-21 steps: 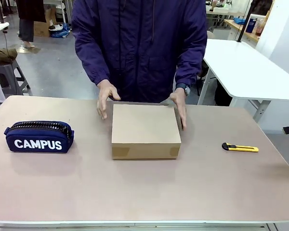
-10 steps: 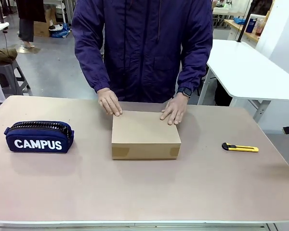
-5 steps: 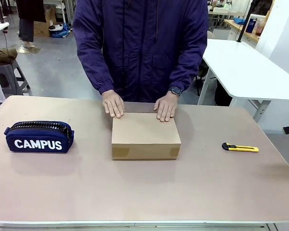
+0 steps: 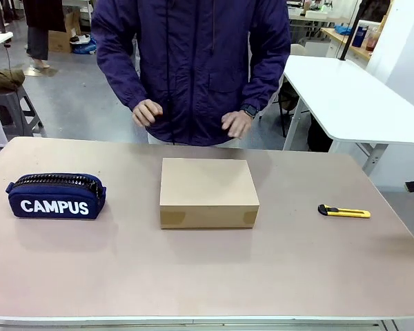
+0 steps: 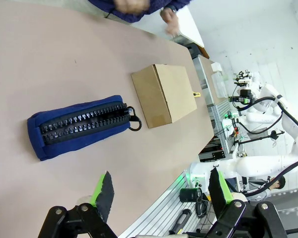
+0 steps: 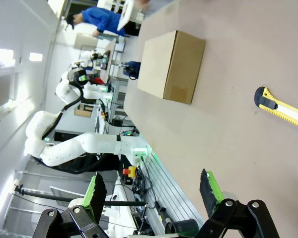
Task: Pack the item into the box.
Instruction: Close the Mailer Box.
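Reading "CAMPUS", navy pencil case (image 4: 55, 196)

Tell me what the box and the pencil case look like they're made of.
Box: plain brown cardboard, matte, unprinted, with what looks like clear tape at its front corners. Pencil case: navy fabric, soft-looking and rounded, with a chunky black zipper along its top and white CAMPUS lettering; the exact cloth can't be told.
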`<action>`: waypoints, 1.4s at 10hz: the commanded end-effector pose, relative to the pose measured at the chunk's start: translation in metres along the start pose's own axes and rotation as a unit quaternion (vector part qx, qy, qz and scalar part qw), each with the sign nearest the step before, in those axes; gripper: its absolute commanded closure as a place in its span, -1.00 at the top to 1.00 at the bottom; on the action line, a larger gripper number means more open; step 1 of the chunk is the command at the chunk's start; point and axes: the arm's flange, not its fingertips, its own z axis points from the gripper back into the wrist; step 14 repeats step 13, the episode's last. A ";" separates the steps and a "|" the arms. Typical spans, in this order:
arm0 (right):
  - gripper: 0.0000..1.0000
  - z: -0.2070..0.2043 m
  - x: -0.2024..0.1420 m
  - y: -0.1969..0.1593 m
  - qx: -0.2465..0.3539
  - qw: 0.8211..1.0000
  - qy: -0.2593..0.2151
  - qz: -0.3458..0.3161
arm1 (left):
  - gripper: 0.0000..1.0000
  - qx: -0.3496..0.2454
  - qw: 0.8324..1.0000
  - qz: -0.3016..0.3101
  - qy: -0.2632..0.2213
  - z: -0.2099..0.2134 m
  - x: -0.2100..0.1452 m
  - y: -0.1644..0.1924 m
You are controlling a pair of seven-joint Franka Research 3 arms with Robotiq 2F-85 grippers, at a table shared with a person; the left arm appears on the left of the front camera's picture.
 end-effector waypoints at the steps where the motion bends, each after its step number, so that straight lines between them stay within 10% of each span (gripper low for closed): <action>1: 1.00 -0.001 -0.002 0.000 0.008 1.000 -0.001 0.012 | 1.00 -0.006 1.000 -0.001 -0.005 0.001 0.000 -0.003; 14: 1.00 -0.001 -0.002 0.000 0.008 1.000 -0.001 0.012 | 1.00 -0.006 1.000 -0.001 -0.005 0.001 0.000 -0.003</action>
